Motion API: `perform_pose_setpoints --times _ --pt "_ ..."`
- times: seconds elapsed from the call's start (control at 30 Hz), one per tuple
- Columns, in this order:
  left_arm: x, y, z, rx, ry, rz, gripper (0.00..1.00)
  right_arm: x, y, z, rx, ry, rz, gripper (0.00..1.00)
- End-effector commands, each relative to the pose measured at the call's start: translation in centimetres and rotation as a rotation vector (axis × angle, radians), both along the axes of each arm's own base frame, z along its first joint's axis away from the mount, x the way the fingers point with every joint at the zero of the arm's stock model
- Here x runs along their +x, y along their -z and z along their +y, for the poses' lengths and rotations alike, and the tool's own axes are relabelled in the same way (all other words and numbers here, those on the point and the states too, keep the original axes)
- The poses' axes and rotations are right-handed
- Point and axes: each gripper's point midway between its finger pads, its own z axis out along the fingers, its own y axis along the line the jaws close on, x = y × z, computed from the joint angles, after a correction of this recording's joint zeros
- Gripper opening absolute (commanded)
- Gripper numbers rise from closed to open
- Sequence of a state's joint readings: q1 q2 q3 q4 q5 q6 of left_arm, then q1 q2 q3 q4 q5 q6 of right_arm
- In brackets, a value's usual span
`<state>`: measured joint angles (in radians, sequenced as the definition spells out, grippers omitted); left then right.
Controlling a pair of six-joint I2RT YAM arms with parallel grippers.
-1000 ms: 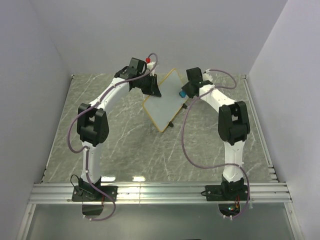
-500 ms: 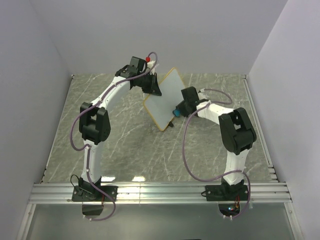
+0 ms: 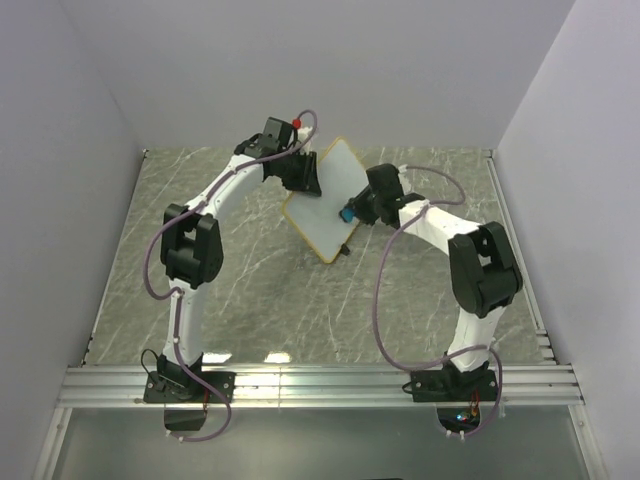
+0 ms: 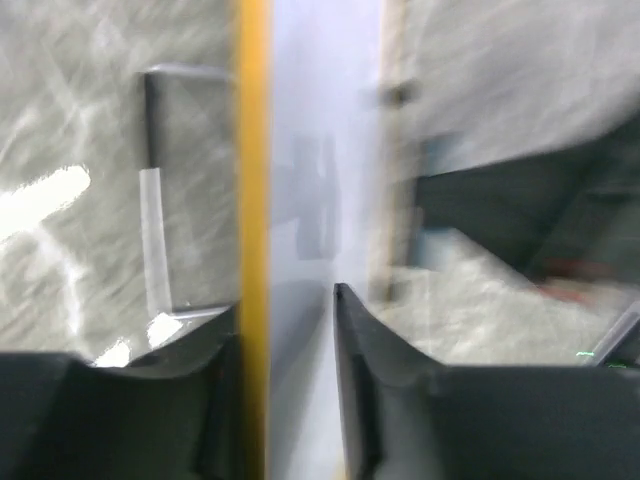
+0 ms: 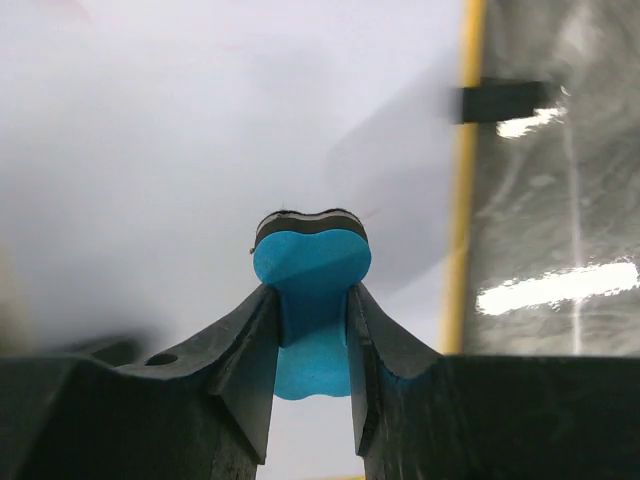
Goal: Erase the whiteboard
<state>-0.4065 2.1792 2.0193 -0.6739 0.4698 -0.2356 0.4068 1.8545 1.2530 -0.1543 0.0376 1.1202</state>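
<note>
Seen from above, the small white rectangular whiteboard with thin tan-yellow frame (image 3: 322, 222) sits tilted up on the grey marbled table (image 3: 240, 290), between the left gripper (image 3: 305, 180) and the right gripper (image 3: 350, 213). The blurred left wrist view shows jaws straddling its frame, but their hold cannot be told; a slack hold could let wiping pressure topple it. The right wrist view shows jaws pinched on a small blue eraser block (image 5: 311, 265) at the board's face.

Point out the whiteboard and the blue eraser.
whiteboard (image 3: 318, 226), top external view, on its bare white face.
blue eraser (image 5: 311, 262), right wrist view, on its rounded blue end.
</note>
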Motion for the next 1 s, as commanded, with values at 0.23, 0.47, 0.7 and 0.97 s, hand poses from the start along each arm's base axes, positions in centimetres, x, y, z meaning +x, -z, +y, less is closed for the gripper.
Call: perform_pose_setpoints --times 0.23,0.47,0.7,0.97 --pt "-2.6 5.0 1.1 0.169 -0.032 0.122 0.66 -3.3 -8.8 -6.8 -0.058 0.004 -0.150 0.00" --pt "-1.7 1.2 1.5 0.172 -0.067 0.049 0.95 -5.7 -9.6 -9.2 -0.128 -0.014 -0.155 0.00" --pt "-1.4 -5.7 2.4 0.121 -0.116 -0.092 0.99 -7.9 -7.0 -10.3 -0.139 -0.008 -0.111 0.00" --pt "-1.4 -12.3 4.4 0.035 -0.252 -0.259 1.00 -8.5 -1.3 -11.8 -0.218 0.013 0.028 0.50"
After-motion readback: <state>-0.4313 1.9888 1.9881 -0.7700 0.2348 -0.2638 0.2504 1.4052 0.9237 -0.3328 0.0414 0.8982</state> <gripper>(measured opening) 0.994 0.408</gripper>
